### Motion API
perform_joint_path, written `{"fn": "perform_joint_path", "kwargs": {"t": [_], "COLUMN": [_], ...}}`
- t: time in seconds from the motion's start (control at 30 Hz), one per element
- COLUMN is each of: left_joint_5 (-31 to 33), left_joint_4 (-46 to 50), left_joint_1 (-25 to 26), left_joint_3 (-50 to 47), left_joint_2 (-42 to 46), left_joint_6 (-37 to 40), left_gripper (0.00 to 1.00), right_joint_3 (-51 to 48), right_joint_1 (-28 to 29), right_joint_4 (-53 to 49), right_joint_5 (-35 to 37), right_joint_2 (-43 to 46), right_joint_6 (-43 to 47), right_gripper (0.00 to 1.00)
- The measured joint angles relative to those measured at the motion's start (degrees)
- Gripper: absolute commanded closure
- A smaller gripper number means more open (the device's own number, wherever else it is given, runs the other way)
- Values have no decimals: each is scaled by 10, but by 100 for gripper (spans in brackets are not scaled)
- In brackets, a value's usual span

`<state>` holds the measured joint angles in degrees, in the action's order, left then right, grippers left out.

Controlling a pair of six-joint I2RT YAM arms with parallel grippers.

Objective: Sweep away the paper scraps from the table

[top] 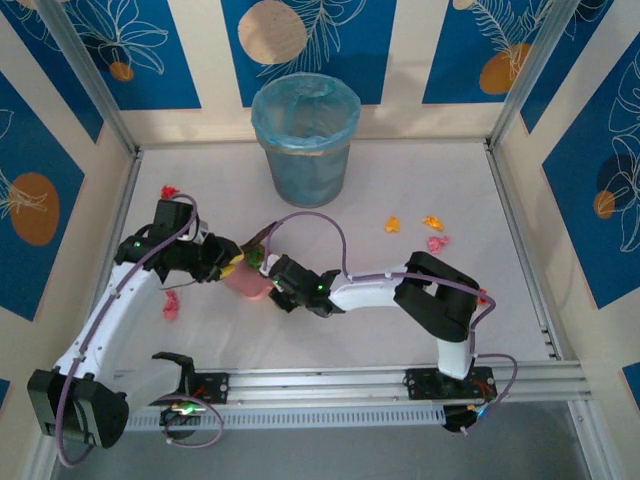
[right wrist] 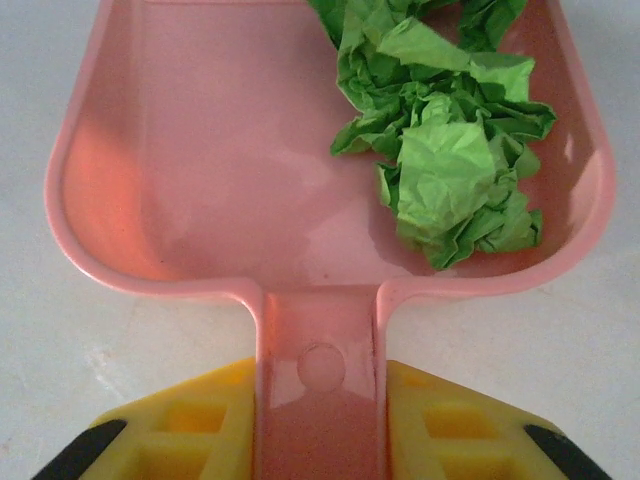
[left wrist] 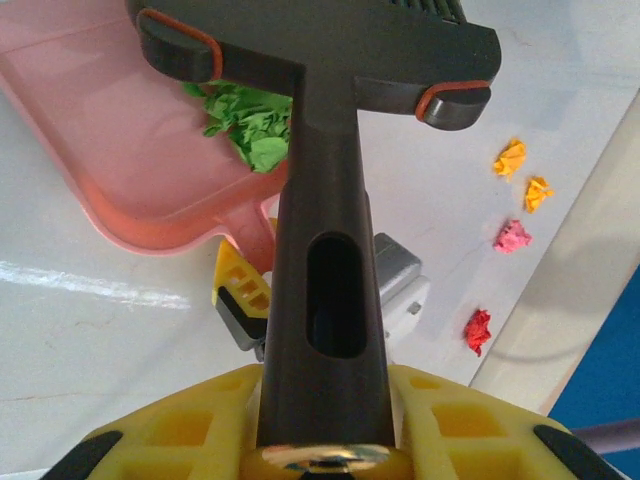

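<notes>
Only part of the job looks done. The left gripper is clamped on the dark handle of a brush, and the right gripper is clamped on the handle of a pink dustpan. The two meet left of centre on the tabletop, with the brush head right at the pan's mouth. A green wad already lies inside the pan on its right side, so one pickup appears complete, though it has not yet been tipped out. The bin stands at the far edge, well apart from the pan. Its contents cannot be made out from above.

Most of the scraps remain loose:
- A red scrap lies far left, just beside the left arm.
- A pink scrap lies near left, also close to that arm.
- On the right half, two orange bits sit side by side, with a pink bit just nearer than them.
- A small red bit lies nearer still, by the right arm's elbow.

Judging from this, what is left is to gather the right-hand group and the two left-hand scraps into the pan, then carry the load to the bin. The work seems well short of halfway.
</notes>
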<state>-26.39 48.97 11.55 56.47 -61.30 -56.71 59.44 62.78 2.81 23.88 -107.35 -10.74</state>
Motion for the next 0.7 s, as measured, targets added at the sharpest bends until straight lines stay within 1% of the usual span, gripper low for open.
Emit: {"fn": "perform_joint_path", "kwargs": {"t": [0.3,0.7], "left_joint_5": [1,0], "left_joint_4": [2,2], "left_joint_1": [1,1], "left_joint_3": [42,44], "left_joint_2": [0,0], "left_joint_6": [0,0], "left_gripper": [100,100], "right_joint_3": [4,16], "right_joint_1": [-13,-25], "right_joint_4": [-3,-3], "right_joint_5": [2,2], "right_joint_2": [16,20], "right_joint_6": [22,45], "right_gripper": [100,100]}}
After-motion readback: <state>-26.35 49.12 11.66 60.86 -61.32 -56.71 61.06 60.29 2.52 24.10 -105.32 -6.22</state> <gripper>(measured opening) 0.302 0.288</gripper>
